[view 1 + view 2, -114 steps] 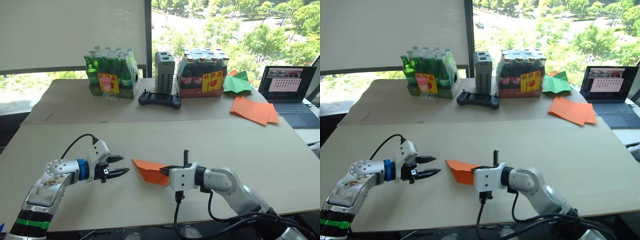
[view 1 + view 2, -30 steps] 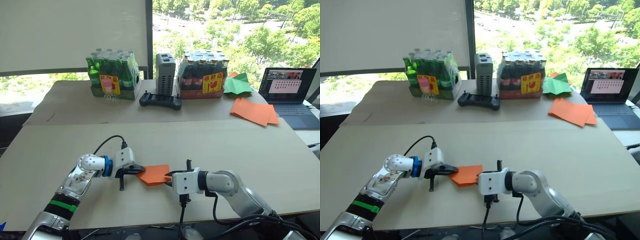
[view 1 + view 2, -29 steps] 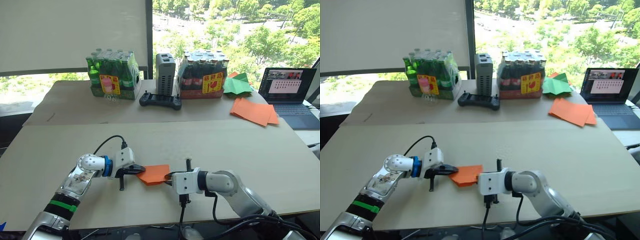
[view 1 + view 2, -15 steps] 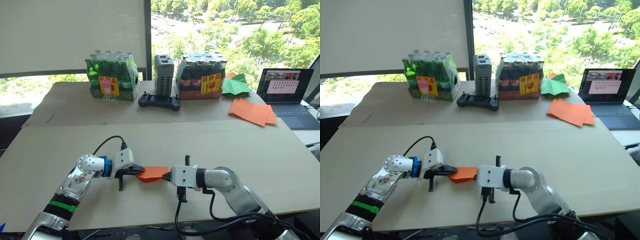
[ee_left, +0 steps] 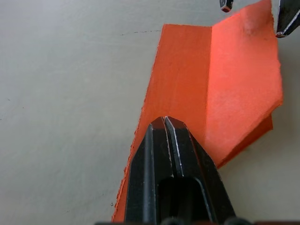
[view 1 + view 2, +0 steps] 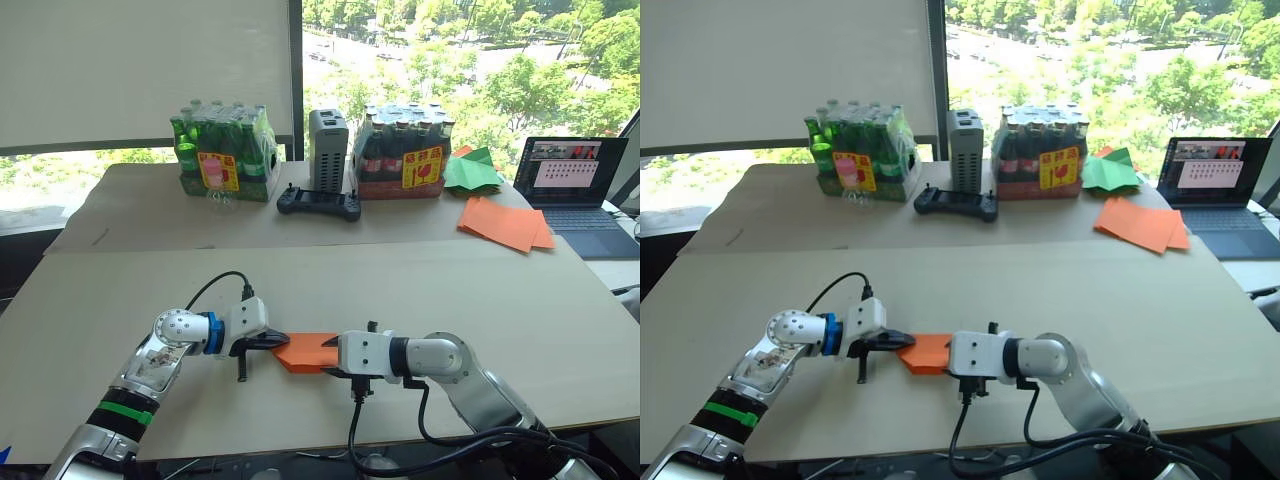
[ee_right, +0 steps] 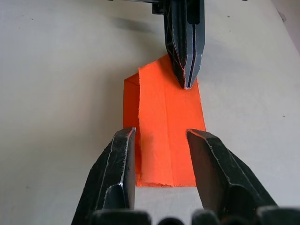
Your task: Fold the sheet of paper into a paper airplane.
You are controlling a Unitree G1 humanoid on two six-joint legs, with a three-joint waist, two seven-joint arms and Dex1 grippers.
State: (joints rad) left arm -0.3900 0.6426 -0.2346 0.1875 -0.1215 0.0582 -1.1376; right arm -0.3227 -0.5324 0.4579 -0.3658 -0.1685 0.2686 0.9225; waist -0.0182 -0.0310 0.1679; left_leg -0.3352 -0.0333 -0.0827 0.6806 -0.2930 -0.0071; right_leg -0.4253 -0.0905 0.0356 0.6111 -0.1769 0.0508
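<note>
The sheet of paper [image 6: 305,351] is bright orange, folded into a narrow strip with a lengthwise crease [image 7: 165,140], and lies flat on the front table [image 6: 480,290]. My left gripper [image 6: 279,341] is shut, its joined tips pressing on the strip's left end [image 5: 165,120]. My right gripper [image 7: 160,133] is open at the strip's right end, one black finger on each side of the paper's width. In the left wrist view the right gripper's fingertips [image 5: 286,23] stand just past the paper's far edge. The paper [image 5: 211,79] shows a layered flap along one side.
On the rear table stand a green bottle pack [image 6: 222,152], a grey box [image 6: 329,148], a dark bottle pack [image 6: 403,150] and a black controller [image 6: 319,202]. Green paper [image 6: 472,170], a pile of flat orange sheets [image 6: 505,223] and a laptop [image 6: 575,185] lie at the right.
My right gripper has slid a little left over the strip's right end and its fingers have spread apart. The left gripper has closed on the left end.
</note>
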